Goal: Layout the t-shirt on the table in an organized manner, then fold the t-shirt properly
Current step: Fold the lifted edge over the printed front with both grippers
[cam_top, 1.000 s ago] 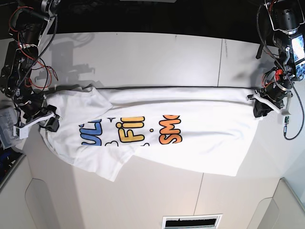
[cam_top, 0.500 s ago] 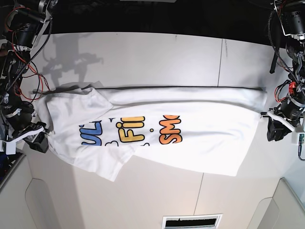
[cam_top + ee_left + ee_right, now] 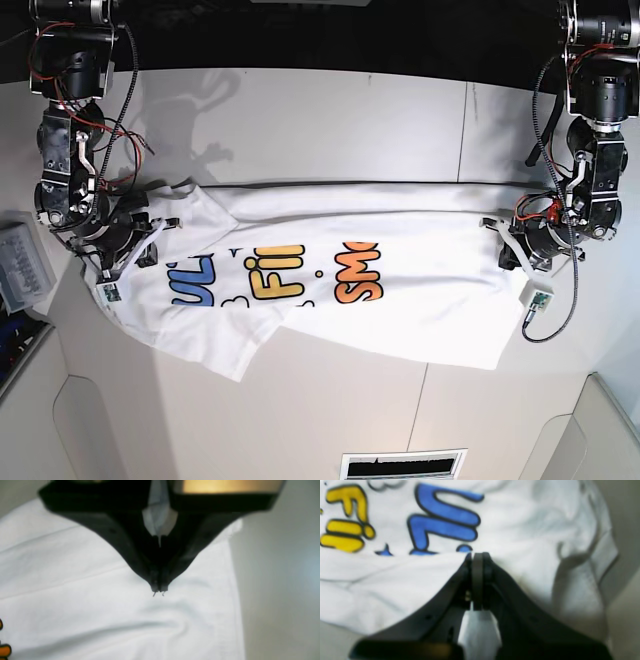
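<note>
The white t-shirt (image 3: 420, 300) lies stretched sideways across the table (image 3: 330, 120), print up, with its far edge folded over and a flap turned up at the far left. My left gripper (image 3: 508, 250) hangs over the shirt's right end. In the left wrist view, this gripper (image 3: 158, 590) is shut, tips together just above plain white cloth (image 3: 75, 585) near its hem. My right gripper (image 3: 152, 236) is over the shirt's left end. In the right wrist view, it (image 3: 477, 555) is shut at a fold edge beside the blue lettering (image 3: 445, 527). No cloth shows between either pair of fingers.
A small grey tray (image 3: 18, 265) sits at the table's left edge. A dark seam (image 3: 462, 125) runs across the tabletop at the back right. A vent grille (image 3: 400, 465) lies at the near edge. Bare tabletop (image 3: 280, 580) borders the shirt's hem.
Both arms swung out past the shirt's ends, then came back inward over the cloth. Both grippers, open a second ago, have shut.
</note>
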Tool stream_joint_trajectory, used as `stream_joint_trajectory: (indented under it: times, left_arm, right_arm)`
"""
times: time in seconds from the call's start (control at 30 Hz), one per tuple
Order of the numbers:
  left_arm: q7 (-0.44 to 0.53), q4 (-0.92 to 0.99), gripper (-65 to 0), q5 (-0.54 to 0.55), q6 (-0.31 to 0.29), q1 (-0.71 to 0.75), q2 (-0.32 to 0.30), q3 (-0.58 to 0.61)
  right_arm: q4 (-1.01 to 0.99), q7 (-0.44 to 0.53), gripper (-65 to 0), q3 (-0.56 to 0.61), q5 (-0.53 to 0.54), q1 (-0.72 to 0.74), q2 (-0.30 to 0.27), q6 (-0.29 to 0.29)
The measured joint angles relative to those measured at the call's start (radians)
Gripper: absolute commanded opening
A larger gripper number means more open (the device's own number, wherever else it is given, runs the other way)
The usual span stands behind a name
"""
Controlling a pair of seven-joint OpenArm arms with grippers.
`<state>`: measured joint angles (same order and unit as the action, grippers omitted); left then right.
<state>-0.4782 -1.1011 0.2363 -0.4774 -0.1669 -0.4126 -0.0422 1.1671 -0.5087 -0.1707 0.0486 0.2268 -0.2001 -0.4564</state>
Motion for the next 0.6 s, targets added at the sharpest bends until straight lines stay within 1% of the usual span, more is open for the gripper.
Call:
stream_joint_trajectory:
  times: [0.07,0.1,0.2,0.27,0.4,0.5,0.6]
  left_arm:
    - [0.001,0.024,-65.0,-0.019,-0.001,0.003,0.0,0.011]
    - [0.018,0.035,-65.0,-0.013,-0.001,0.006,-0.001,0.011]
    - [0.028,0.061,-65.0,-0.007,-0.002,0.005,-0.003,0.01]
    - [0.03,0.069,-65.0,-0.006,-0.002,0.006,-0.003,0.009]
    - [0.042,0.065,-65.0,0.008,-0.002,0.043,-0.003,0.009]
    - [0.087,0.06,-65.0,0.026,-0.009,0.097,-0.003,0.006]
    - [0.116,0.047,-65.0,0.03,-0.01,0.129,-0.006,0.003]
  right_arm:
    - [-0.042,0.008,-65.0,0.011,-0.017,0.0,0.001,0.004]
    - [-0.06,0.032,-65.0,0.011,-0.011,-0.002,0.001,0.007]
    - [-0.118,0.079,-65.0,0.011,0.008,0.001,-0.013,-0.001]
    - [-0.143,0.091,-65.0,0.011,0.02,0.001,-0.019,-0.007]
    - [-0.144,0.096,-65.0,0.011,0.071,-0.034,-0.039,-0.006]
    - [-0.138,0.121,-65.0,0.011,0.092,-0.071,-0.059,-0.023]
    - [-0.117,0.127,-65.0,0.011,0.116,-0.106,-0.075,-0.026]
